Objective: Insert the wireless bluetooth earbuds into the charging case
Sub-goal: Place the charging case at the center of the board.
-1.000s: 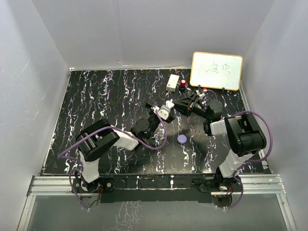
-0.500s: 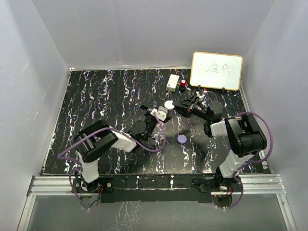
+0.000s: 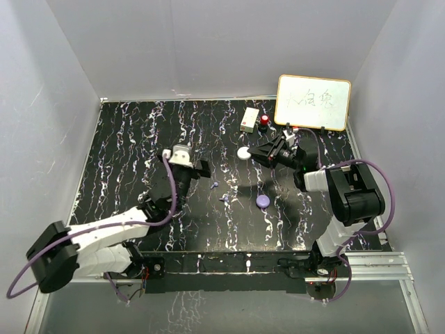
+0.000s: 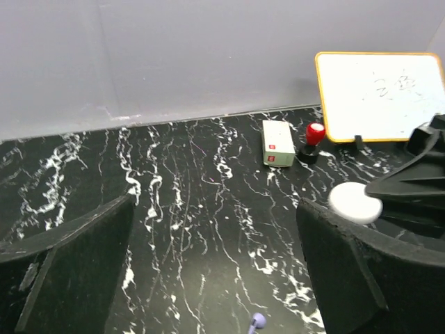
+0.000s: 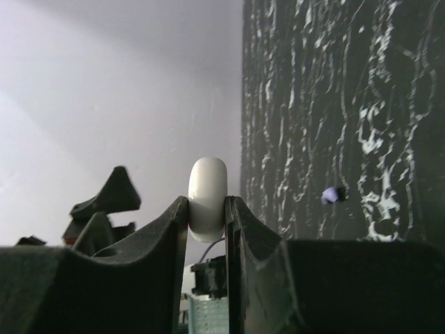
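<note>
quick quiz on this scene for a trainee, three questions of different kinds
1. True or false: the right gripper is shut on a white puck.
2. Which one is open? A) left gripper B) right gripper
3. Fill in: the lilac puck lies on the ___, with no gripper on it.

Key: 1 true. 2 A. 3 table.

Earbuds [image 3: 215, 184] left of puck [image 3: 263, 201]
</note>
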### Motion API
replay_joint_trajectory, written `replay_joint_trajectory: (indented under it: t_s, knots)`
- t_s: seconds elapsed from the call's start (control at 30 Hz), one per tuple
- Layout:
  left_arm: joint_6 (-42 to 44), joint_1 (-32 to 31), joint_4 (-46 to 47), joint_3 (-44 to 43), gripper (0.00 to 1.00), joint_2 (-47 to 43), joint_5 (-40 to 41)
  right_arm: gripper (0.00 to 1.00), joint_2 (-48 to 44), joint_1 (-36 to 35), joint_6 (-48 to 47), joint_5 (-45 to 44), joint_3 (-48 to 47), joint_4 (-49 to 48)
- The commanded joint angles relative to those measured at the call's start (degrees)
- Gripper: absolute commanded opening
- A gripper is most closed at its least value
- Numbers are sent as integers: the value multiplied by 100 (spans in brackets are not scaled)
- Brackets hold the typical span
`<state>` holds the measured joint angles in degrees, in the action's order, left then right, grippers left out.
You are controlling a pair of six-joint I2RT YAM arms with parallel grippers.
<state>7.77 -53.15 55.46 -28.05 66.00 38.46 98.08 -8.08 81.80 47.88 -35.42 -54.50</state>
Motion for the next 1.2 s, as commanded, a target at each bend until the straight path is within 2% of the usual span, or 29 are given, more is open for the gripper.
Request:
replay_joint_trajectory:
  t_s: [0.0,0.13,0.23,0.47,0.67,0.87,0.9,1.0,1.07,1.17]
  knots:
    - [-1621,43,-3260,-525,99,-626,65,0,5,36,-1401,-440,-537,1177]
    - [-2219,58,-4409,-927,99,-592,-122,0,118,39,-1821,-749,-686,1664]
    - [-2631,53,-4855,-1149,99,-371,-395,0,439,35,-1921,-813,-758,1751]
    - [-3132,59,-4571,-889,99,-347,-994,0,1079,34,-2035,-867,-1027,1669]
    - [-3132,58,-4695,-906,99,-332,-1083,0,1578,30,-1934,-920,-1372,1435]
    - [-3141,57,-4746,-897,99,-358,-1095,0,2063,27,-1962,-1128,-1975,1659]
    - [-3141,59,-4761,-902,99,-355,-1095,2,2118,32,-1970,-1157,-2061,1742]
    - [-3133,58,-4780,-939,98,-332,-1103,27,2156,28,-2056,-1250,-2248,1940]
    - [-3124,54,-4775,-956,99,-304,-1119,36,2067,31,-2127,-1321,-2261,2066]
    - [-3099,58,-4749,-985,99,-249,-1142,58,1821,50,-2323,-1446,-2166,2302]
